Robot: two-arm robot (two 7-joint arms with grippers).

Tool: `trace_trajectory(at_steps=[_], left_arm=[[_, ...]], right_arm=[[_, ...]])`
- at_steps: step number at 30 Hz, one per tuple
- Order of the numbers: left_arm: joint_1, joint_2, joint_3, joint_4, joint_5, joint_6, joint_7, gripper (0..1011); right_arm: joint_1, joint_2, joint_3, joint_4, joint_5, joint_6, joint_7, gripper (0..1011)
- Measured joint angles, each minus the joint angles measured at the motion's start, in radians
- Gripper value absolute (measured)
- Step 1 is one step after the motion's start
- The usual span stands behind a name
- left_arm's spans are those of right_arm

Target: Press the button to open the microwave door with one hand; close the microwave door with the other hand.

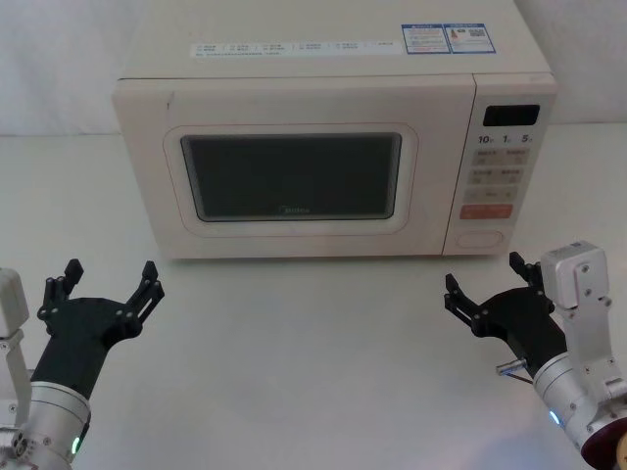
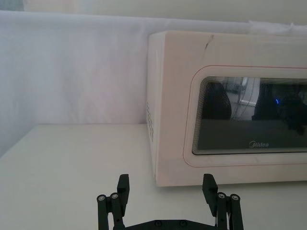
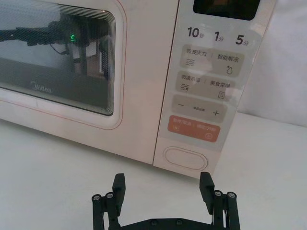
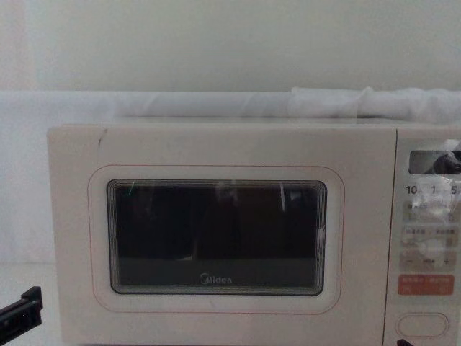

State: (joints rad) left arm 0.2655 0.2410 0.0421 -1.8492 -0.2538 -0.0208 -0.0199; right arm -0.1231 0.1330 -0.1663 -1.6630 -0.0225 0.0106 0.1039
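Both pincers hover low over the white table point(image 1: 294, 333) with their black fingers spread wide and nothing between them. Right gripper point(image 1: 483, 284) sits on the robot's right, its silver wrist showing a faint blue glow, and straight ahead of it, a little above its fingertips, lies the button point(image 3: 186, 157), a wide cream pill at the foot of the control panel point(image 1: 502, 171). Just above that button is the orange-red key point(image 3: 194, 129), and higher still the grey-labelled keys and the dark display. Gripper and button are apart, with bare table between them. Left gripper point(image 1: 108, 281) rests well off to the robot's left, released as well, facing the microwave's front left corner. Ahead of it and to its right stands the microwave door point(image 1: 294, 171), cream with a dark window, a thin red line around the frame and the Midea logo low on the glass. This door lies flush with the panel, shut.
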Motion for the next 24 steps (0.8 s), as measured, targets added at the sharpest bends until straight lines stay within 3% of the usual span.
trace_trajectory(at_steps=[24], left_arm=[[0.0, 0.0, 0.0, 0.0, 0.0, 0.0, 0.0, 1001]], right_arm=[[0.0, 0.0, 0.0, 0.0, 0.0, 0.0, 0.0, 1000]])
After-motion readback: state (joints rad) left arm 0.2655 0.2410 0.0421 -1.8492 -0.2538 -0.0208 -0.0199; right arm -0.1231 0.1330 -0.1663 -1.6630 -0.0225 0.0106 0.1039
